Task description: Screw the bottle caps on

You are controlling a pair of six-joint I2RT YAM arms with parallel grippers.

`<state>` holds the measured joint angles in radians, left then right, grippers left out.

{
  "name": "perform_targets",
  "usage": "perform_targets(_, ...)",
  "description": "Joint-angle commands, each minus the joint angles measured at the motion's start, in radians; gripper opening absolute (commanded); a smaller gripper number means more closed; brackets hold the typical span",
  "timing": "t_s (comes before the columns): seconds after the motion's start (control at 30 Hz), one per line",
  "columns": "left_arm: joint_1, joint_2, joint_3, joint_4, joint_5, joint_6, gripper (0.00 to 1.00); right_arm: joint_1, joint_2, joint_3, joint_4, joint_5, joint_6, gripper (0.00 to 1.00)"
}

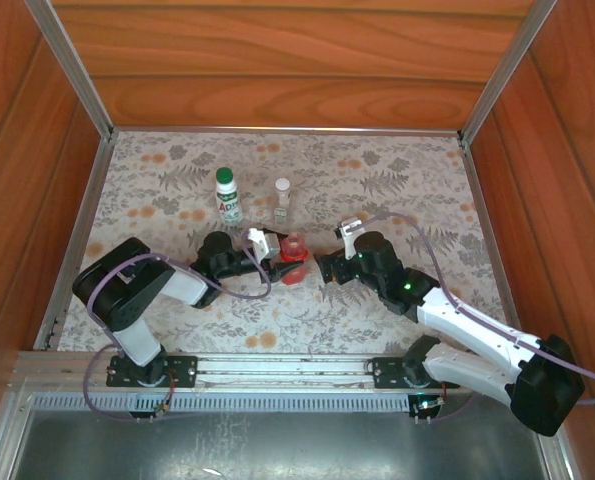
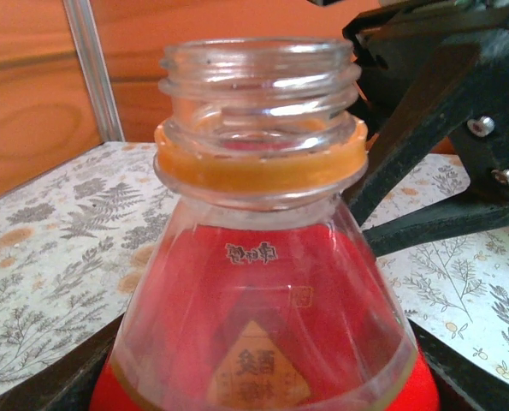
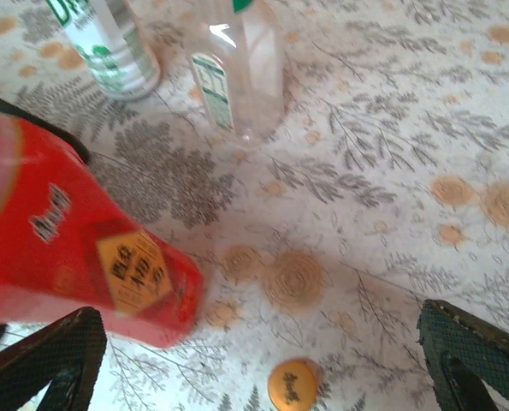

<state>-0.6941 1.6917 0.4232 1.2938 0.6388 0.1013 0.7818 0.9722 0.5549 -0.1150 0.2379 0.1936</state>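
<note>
Closest of all, right at my left wrist camera, is the red bottle. It stands upright with its threaded neck bare and an orange ring just under the threads. My left gripper clasps it high on the body, near the middle of the tabletop.

My right gripper is spread wide with nothing in it, and it looks down at the tabletop just right of the bottle. The orange cap lies flat between those open fingers, close beside the bottle's foot.

I judge the cap is the right arm's to take, since it lies directly below that gripper. The neck it belongs on stands above it and to the left, with its axis vertical.

Toward the far edge stand the white bottle and the clear bottle, both capped already.
</note>
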Motion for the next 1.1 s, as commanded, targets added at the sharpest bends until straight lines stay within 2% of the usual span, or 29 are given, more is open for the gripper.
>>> perform_targets(0.0,0.018,0.003,-0.018,-0.033,0.047,0.013,0.65,-0.015,0.022,-0.013,-0.048,0.060,0.030,1.00)
perform_targets(0.13,0.019,0.017,-0.011,-0.032,0.051,0.014,0.65,-0.047,0.101,-0.021,-0.033,0.056,0.114,1.00)
perform_targets(0.2,0.020,0.024,-0.007,-0.031,0.052,0.013,0.65,-0.069,0.158,-0.004,-0.062,0.062,0.185,0.92)
perform_targets(0.3,0.020,0.032,-0.009,-0.020,0.054,0.004,0.65,-0.070,0.213,-0.018,-0.044,0.080,0.207,0.83)
perform_targets(0.47,0.019,0.044,-0.001,0.016,0.066,-0.030,0.65,-0.070,0.225,-0.067,0.027,0.048,0.183,0.68)
perform_targets(0.57,0.019,0.059,-0.005,0.052,0.052,-0.036,0.65,-0.069,0.249,-0.067,0.050,0.013,0.145,0.63)
perform_targets(0.7,0.020,0.093,-0.013,0.124,0.044,-0.062,0.65,-0.067,0.318,-0.043,0.056,-0.026,0.109,0.58)
perform_targets(1.07,0.021,0.100,-0.021,0.124,0.036,-0.059,0.65,-0.041,0.410,-0.028,0.096,-0.046,0.064,0.52)
